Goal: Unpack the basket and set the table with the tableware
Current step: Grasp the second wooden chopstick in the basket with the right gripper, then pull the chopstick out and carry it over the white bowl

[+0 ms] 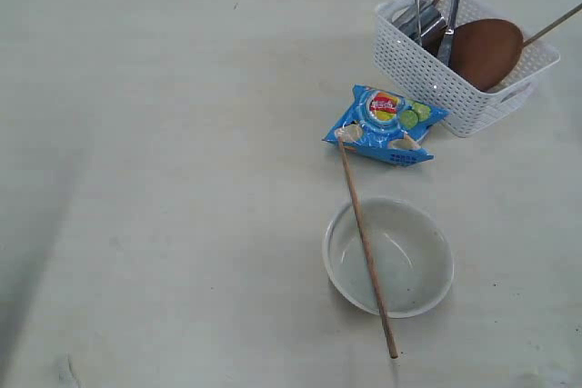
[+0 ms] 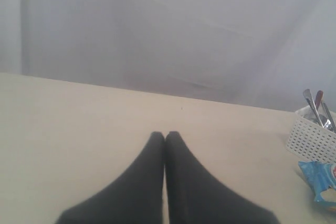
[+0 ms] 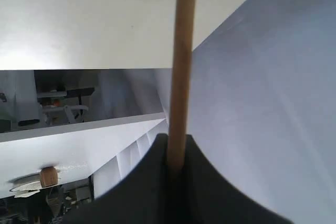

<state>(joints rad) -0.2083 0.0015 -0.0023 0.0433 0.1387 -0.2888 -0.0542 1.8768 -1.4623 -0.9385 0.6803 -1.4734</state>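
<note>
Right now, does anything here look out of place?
A thin wooden chopstick lies slanted across the white round bowl, one end propped on the blue snack bag, the other past the rim. A second chopstick is in the right gripper.

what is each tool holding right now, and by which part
The right tool is shut on a wooden chopstick, pinched near one end, with the rest of the shaft sticking out ahead. The left tool is shut and holds nothing.

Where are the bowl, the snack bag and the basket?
bowl [image 1: 409, 261], exterior view, inner floor.
snack bag [image 1: 386, 123], exterior view, printed front.
basket [image 1: 423, 74], exterior view, lattice side wall.
</note>
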